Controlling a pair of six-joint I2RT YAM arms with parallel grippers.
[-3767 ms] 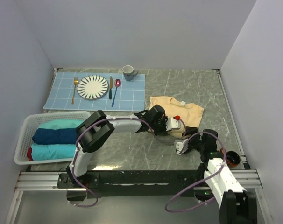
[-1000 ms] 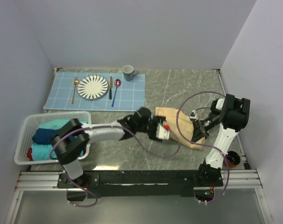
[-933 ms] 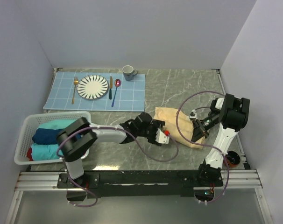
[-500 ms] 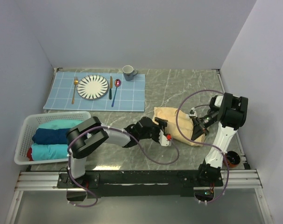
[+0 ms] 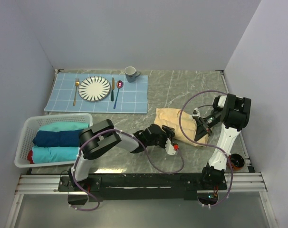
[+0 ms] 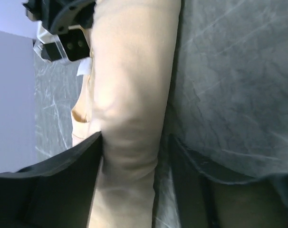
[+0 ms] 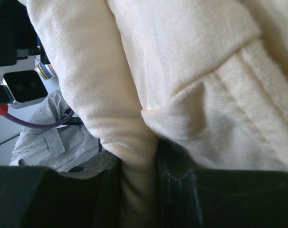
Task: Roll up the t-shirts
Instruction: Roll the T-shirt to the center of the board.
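Seen from above, with 12 o'clock at the far wall, a white basket (image 5: pixel 25 130) sits at the worktop's (image 5: pixel 191 90) 8 o'clock edge. It holds a teal t-shirt (image 5: pixel 61 126), a navy t-shirt (image 5: pixel 56 138) and a second teal t-shirt (image 5: pixel 53 153), stacked from far to near. At 11 o'clock lies a light blue placemat (image 5: pixel 134 97) with a plate (image 5: pixel 94 88) on it and a mug (image 5: pixel 130 73) at its far right corner.

The yellow-tan t-shirt (image 5: pixel 168 118) lies at about 4 o'clock from the worktop's centre, bunched into a loose roll. The left gripper (image 6: pixel 134 142) is at the roll's 9 o'clock end. Its jaws are apart and straddle the cloth: one finger touches it, the other is just beside it. The right gripper (image 7: pixel 139 185) is at the 3 o'clock end, clamped on a fold of the same t-shirt.
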